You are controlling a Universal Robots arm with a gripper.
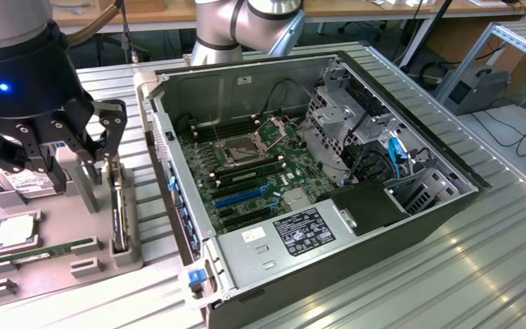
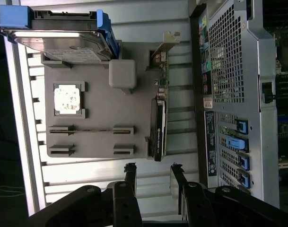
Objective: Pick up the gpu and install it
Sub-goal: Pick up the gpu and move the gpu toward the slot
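The gripper (image 2: 153, 174) hangs above the table (image 2: 148, 19), fingers (image 2: 130, 176) partly open and empty, just short of the grey holder tray (image 2: 96, 90). The gpu (image 2: 159, 130) stands on edge in the tray's slot beside the open computer case (image 2: 229, 71). Farther along the tray lie a processor chip (image 2: 67, 99) and a hard drive (image 2: 63, 40).

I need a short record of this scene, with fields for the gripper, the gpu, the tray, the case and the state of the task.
gripper: open, empty, near one end of the gpu
gpu: stands on its edge in a slot of the tray, not gripped
tray: gray, also holds a hard drive and a cpu
case: open, lying on its side beside the tray
task state: gpu not yet picked up
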